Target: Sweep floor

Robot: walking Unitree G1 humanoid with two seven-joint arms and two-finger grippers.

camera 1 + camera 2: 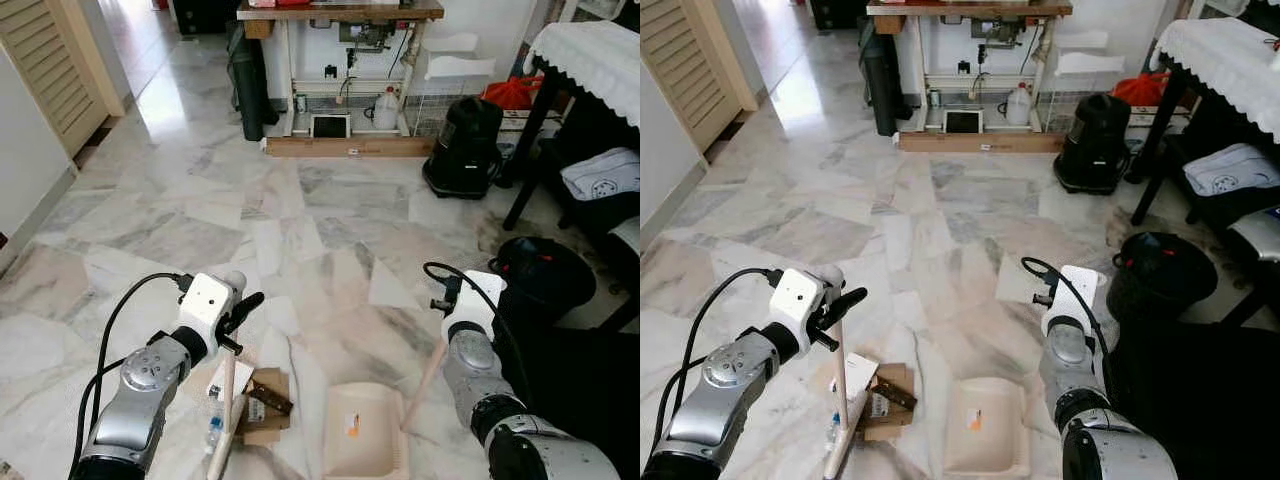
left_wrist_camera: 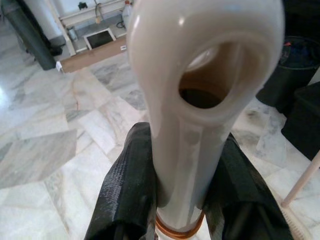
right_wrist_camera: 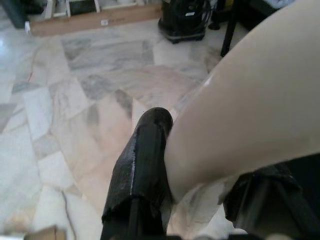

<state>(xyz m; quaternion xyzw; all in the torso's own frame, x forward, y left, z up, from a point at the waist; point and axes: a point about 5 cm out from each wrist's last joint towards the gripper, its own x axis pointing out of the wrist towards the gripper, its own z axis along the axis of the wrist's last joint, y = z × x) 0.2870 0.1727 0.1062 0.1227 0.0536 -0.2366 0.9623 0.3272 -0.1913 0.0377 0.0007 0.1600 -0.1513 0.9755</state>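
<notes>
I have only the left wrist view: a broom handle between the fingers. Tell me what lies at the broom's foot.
Observer: Cardboard scraps and a small plastic bottle lie on the marble floor beside the lower end of the broom.
Operator: Now place the dustpan.
Observer: The beige dustpan sits on the floor to the right of the scraps, apart from them.
Operator: Report the right arm.
Observer: The right gripper is shut on the dustpan handle.
</notes>
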